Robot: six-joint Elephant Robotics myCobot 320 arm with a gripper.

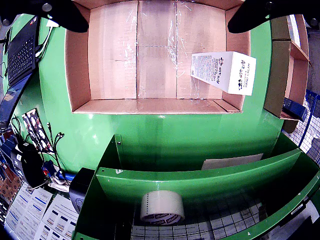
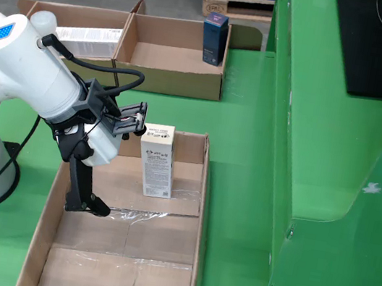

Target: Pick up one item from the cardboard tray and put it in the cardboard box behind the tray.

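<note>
Your hand (image 1: 157, 17) is spread wide and holds nothing. In the view that rides on the hand, you see its 2 dark fingers (image 1: 65, 17) at the top left and top right corners, far apart, with only bare tray floor between them.

The thing you want is the white carton (image 2: 157, 161). In the still view it stands just to the right of your hand, close but not touching. It is tall and thin and stands up on its small end, so its long side runs up and down. In the hand's view it sits off to the right, under the right finger and not in the gap. I think you need to slide the hand right until the carton is between the fingers. You have only 1 arm, so this arm does the job.

The carton stands inside the cardboard tray (image 2: 40, 235), near its right wall. The tray floor is flat card with shiny clear tape on it, and I think a tall carton could tip if you bump it. The rest of the tray is bare.

The tray rests on a green surface (image 2: 234, 194). The cardboard box (image 2: 173, 74) lies past the carton, well apart from your hand. It has 2 parts, with a white pack (image 2: 84, 38) in the left part and a dark blue pack (image 2: 215, 28) standing at the far edge of the right part.
</note>
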